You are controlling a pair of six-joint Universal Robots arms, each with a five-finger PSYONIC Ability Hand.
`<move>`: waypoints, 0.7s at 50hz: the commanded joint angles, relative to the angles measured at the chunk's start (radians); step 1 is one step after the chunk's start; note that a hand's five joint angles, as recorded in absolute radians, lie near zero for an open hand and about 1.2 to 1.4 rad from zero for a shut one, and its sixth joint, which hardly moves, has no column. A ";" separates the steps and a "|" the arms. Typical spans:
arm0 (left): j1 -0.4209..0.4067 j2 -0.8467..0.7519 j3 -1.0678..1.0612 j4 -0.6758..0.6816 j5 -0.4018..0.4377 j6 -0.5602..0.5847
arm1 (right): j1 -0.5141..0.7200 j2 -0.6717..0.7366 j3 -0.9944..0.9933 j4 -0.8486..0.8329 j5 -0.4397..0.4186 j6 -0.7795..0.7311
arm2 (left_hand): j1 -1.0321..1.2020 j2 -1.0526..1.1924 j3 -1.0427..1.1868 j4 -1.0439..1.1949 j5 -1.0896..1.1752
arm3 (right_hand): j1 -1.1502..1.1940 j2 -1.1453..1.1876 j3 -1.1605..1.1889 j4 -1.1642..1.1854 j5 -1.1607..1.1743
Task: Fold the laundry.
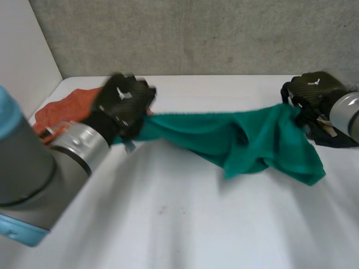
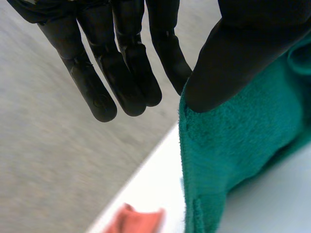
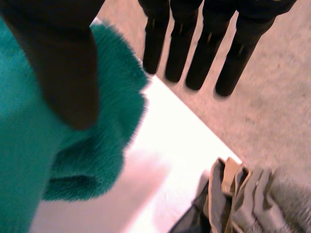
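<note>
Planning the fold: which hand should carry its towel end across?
Probably left: the left hand pinches a taut, thin end of the green towel; the bulk sags by the right hand.

Quick headcount from my end: one green towel (image 1: pixel 247 140), that's the only green thing here. Two hands, my left hand (image 1: pixel 124 101) and my right hand (image 1: pixel 314 89), on two arms, left arm (image 1: pixel 33 168) and right arm (image 1: pixel 349 115). One orange cloth (image 1: pixel 61 109), upper left of the head view. One heap of grey clothes (image 3: pixel 257 199) out past my right hand's fingertips; it looks like more than one piece, but I can't tell how many. One white table (image 1: pixel 196 224).
</note>
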 commanded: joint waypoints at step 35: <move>-0.028 -0.104 0.069 -0.009 -0.084 -0.001 | 0.260 0.022 0.551 -0.423 0.287 0.200 | 0.243 0.199 0.201 0.197 0.244 | -0.240 -0.232 -0.253 -0.277 -0.244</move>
